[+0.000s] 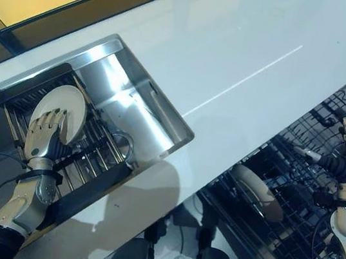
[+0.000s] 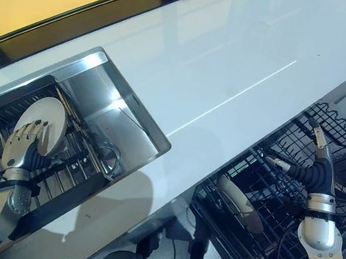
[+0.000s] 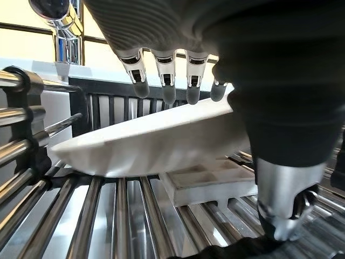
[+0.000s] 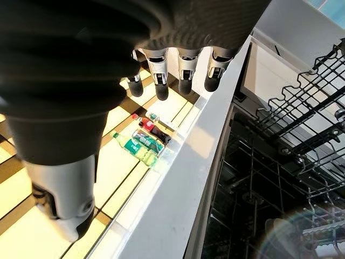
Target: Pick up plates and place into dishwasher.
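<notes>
White surface [image 1: 249, 56] running diagonally, steel sink [image 1: 132, 120] sunk into it. Left hand [image 1: 45, 133] over rack [image 1: 88, 149] in sink, straight fingers laid on tilted white plate [image 1: 65, 107], released, not grasping. Right hand [image 2: 318, 172] above dishwasher basket [image 2: 279, 204], fingers straight, holding nothing. Second plate [image 1: 256, 191] standing in that basket.

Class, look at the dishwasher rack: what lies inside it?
Inside the dishwasher rack one white plate leans among the wires, and the right hand hovers to the right of it. The wires hide the rack's lower part.
</notes>
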